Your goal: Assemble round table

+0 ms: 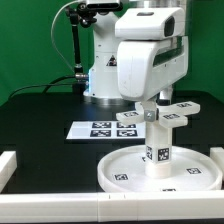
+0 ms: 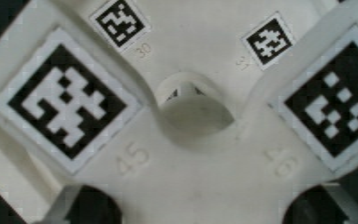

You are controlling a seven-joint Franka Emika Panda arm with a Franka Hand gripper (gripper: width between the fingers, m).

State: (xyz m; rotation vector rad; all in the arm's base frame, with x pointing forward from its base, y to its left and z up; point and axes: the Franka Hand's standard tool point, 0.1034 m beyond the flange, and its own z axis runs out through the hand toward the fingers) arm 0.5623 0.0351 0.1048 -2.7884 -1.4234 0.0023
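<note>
1. Nearest the camera, in front of the round disc (image 1: 115, 172), a plain white border block (image 1: 60, 208) runs along the table's (image 1: 40, 112) front edge; another border block (image 1: 5, 165) sits off the disc's side toward the exterior view's left
2. On the black table, the round disc lies flat with its rim up, and small tags show on its floor
3. At about the middle of the disc, the cylinder leg (image 1: 158, 150) stands upright with a square tag facing the camera
4. On top of the leg sits the cross-shaped base (image 1: 186, 109), level, its tagged arms spreading out above the disc
5. Directly above the disc's middle, the gripper (image 1: 152, 112) comes straight down onto the base, and its jaws are closed in on the middle of the cross, pinching it
6. From the wrist view, the base (image 2: 87, 95) shows two large tags, with the leg and two of the disc's tags seen below it; the dark fingertips (image 2: 83, 206) sit at either side of the cross's middle
7. Behind the disc, toward the exterior view's left, the marker board (image 1: 98, 128) lies flat on the table, apart from the disc
8. Farthest behind the disc, the white robot arm (image 1: 150, 60) rises from its base
</note>
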